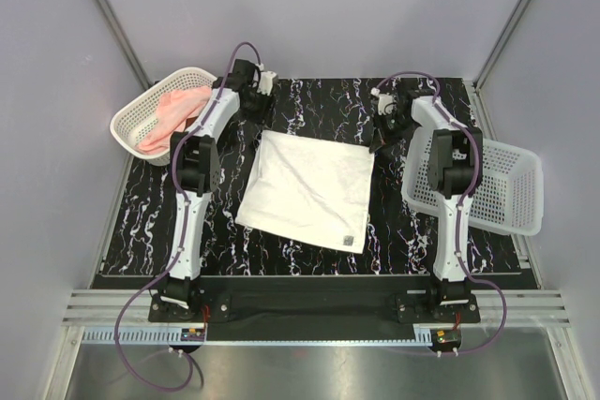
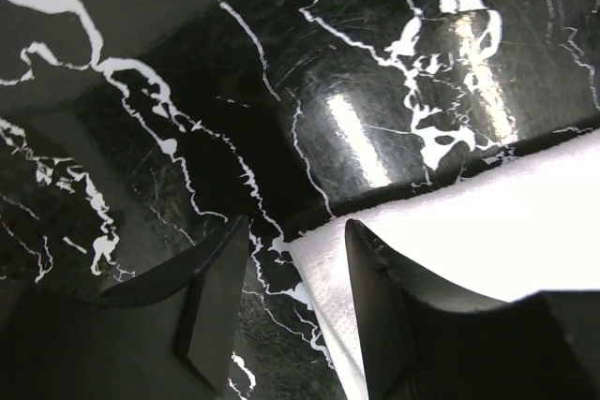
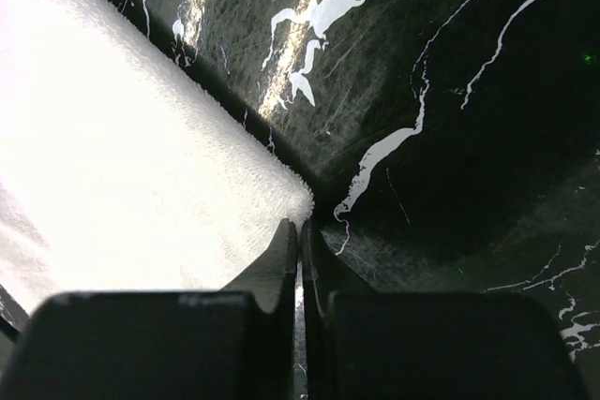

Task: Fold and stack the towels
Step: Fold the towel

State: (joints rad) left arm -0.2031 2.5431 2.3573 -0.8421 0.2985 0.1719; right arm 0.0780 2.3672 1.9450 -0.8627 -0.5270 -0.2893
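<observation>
The cream-white square cloth towel (image 1: 305, 189) lies spread flat mid-table on the black white-veined marble table (image 1: 309, 100). At its eleven o'clock corner the left gripper (image 2: 297, 227) stands released, astride the corner. At one o'clock the right gripper (image 3: 300, 231) is clenched tight at the corner tip.

No legible txt anywhere; small grey tag (image 1: 352, 241), maybe a label, on cream-white towel (image 1: 305, 185) corner

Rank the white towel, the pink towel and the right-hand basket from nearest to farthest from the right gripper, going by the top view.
1. White towel, centre; its far right corner lies at the right gripper.
2. White lattice basket, on the right side.
3. Pink towel, inside the left basket, far left.
</observation>
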